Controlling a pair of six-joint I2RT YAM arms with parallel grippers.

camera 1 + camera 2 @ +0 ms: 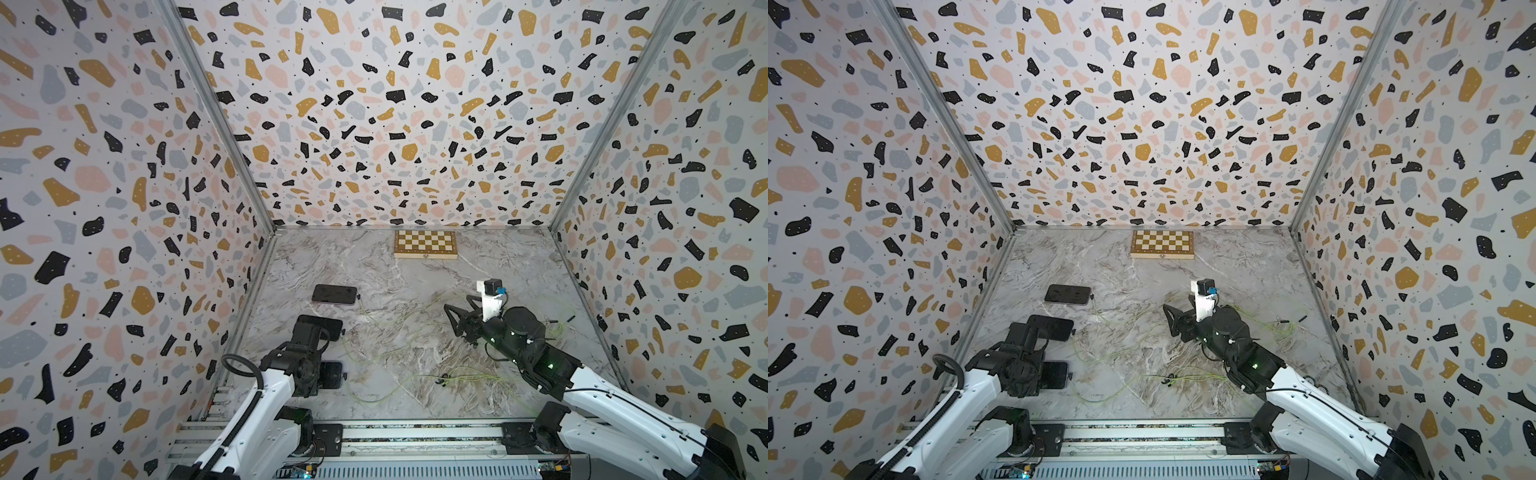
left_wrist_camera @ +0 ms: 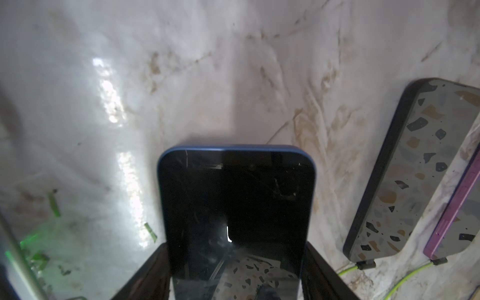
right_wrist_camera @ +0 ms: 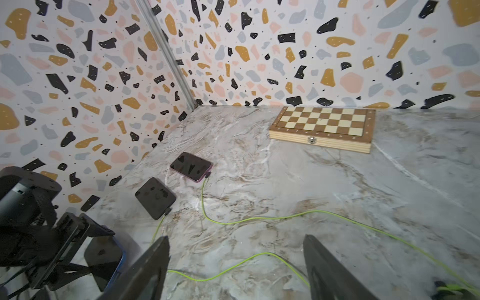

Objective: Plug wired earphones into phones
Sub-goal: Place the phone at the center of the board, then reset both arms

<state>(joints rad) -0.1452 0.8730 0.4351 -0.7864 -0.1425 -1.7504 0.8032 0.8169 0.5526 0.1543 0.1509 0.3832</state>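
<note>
At the near left corner of the table [image 1: 519, 266], the left gripper [image 2: 235, 275] clamps the near phone [image 2: 233, 202] by its long sides. Mid-table, the right gripper [image 3: 236, 262] hangs spread wide and empty over the earphones [image 3: 259, 217]. Along the left edge lie the middle phone [image 3: 155, 197] and the far phone [image 3: 191, 166], each with a plug in it. A chessboard [image 1: 425, 244] sits at the far edge.
</note>
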